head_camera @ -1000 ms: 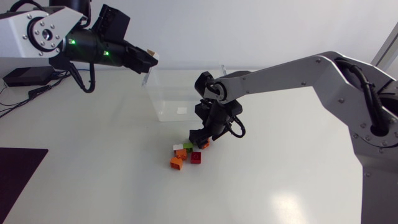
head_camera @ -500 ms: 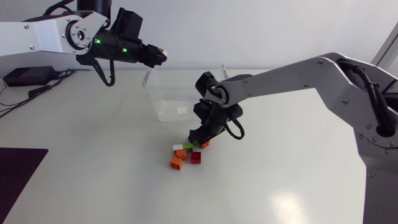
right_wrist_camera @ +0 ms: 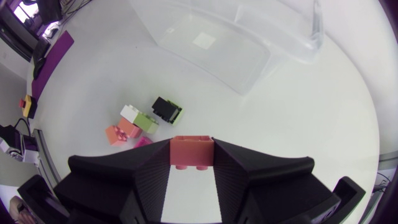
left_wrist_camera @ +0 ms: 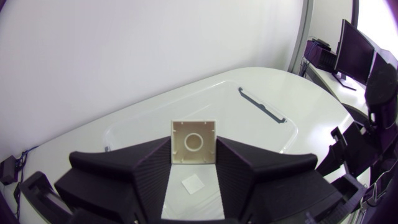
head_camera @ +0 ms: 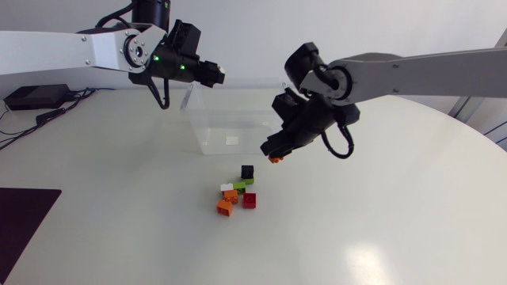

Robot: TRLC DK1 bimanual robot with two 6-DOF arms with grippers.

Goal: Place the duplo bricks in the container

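A clear plastic container [head_camera: 230, 119] stands at the table's back middle. My left gripper [head_camera: 214, 77] hangs above its back left corner, shut on a cream brick [left_wrist_camera: 193, 142]; below it lie the container's rim [left_wrist_camera: 261, 107] and floor. My right gripper [head_camera: 273, 153] is raised beside the container's front right corner, shut on an orange brick [head_camera: 275, 159], which also shows between its fingers [right_wrist_camera: 193, 152]. In front of the container lies a small pile: a black brick [head_camera: 248, 171], a green brick [head_camera: 240, 185], a white one [head_camera: 226, 188], a red one [head_camera: 249, 200] and orange ones [head_camera: 224, 207].
The right wrist view looks down on the pile, with the black brick [right_wrist_camera: 166, 109] nearest the container [right_wrist_camera: 249, 43]. A dark mat [head_camera: 20, 222] lies at the table's front left edge. A black box with cables [head_camera: 28, 96] sits at the far left.
My right gripper shut on the orange brick at the pile and lifted it up and to the right. My left arm carried the cream brick rightward over the container's corner.
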